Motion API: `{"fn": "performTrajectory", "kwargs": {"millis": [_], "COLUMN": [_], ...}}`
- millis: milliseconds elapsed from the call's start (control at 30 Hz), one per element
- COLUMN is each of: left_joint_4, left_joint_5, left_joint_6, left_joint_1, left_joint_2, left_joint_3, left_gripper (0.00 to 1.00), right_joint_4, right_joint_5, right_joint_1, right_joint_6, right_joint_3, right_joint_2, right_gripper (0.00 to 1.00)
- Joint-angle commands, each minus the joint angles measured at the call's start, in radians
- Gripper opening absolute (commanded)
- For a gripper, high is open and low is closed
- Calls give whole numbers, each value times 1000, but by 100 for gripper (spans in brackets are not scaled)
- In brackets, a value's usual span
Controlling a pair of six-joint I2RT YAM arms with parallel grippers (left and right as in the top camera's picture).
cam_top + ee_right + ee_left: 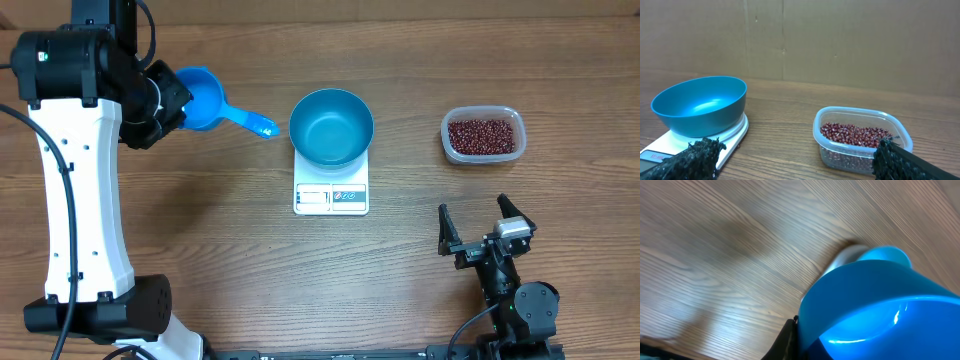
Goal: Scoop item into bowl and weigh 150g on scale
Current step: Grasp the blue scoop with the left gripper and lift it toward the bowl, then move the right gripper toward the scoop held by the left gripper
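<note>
Blue scoop (210,100) — white scale (331,198) — clear tub (480,110)

I count one blue bowl (331,125) and one white scale (331,198) on my tabletop (220,240). There is one clear tub (484,110); the beans (484,137) in it are far too many and too small for me to number. One blue scoop (212,100) completes the loose things. I see two arms, the left arm (80,200) and the right arm (515,300), each with one tool: the left tool (170,100) and the right tool (477,215), which shows two fingers.
</note>
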Motion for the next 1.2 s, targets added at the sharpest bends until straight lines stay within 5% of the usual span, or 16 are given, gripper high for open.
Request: {"fn": "performTrajectory", "kwargs": {"millis": [0, 900, 1167], "left_joint_4": [-2, -2, -2], "left_joint_5": [137, 141, 136], "left_joint_6": [31, 26, 26], "left_joint_1": [-13, -238, -283], "left_joint_2": [-1, 0, 0], "left_joint_3": [-3, -21, -21], "left_gripper": [5, 4, 4], "right_joint_4": [5, 13, 261], "right_joint_5": [1, 18, 39], "right_joint_1": [2, 2, 2], "right_joint_6": [2, -10, -8], "right_joint_3": [-11, -11, -9], "right_joint_2": [-9, -9, -9], "right_gripper": [100, 100, 100]}}
